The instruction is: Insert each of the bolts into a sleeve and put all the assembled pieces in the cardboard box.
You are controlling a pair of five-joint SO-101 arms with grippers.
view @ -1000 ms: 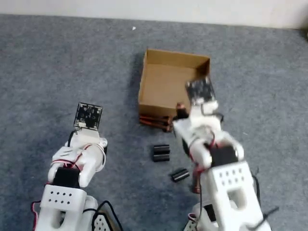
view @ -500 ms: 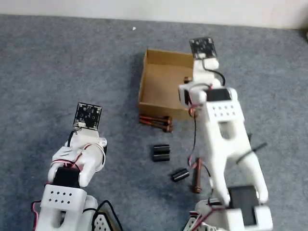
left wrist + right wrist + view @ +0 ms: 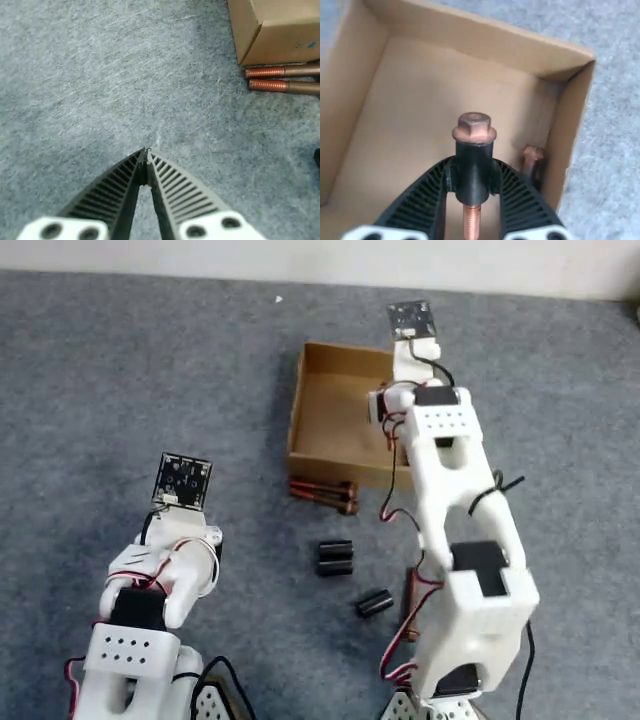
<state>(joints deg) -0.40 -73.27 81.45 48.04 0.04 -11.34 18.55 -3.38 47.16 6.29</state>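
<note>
The right gripper (image 3: pixel 471 169) hugs a black-sleeved copper bolt (image 3: pixel 472 150) over the brown cardboard box (image 3: pixel 470 35) — one piece (image 3: pixel 532 157) lies inside, loose copper bolts (image 3: pixel 325 492) and black sleeves (image 3: pixel 335 557) wait at six o'clock.

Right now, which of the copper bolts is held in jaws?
The sleeved bolt in the right gripper, above the cardboard box; two bare bolts lie on the carpet beside it.

From my console I see a grey carpet (image 3: pixel 120 360) covering the work surface. In the left wrist view its pile looks matted and fibrous, with pale streaks. In the high view its far edge meets a plain, pale strip (image 3: pixel 300 255); whether that is a wall or a board I cannot tell. A tiny white speck (image 3: pixel 278 299) lies on the grey near that edge. The light is even and the shadows are soft
</note>
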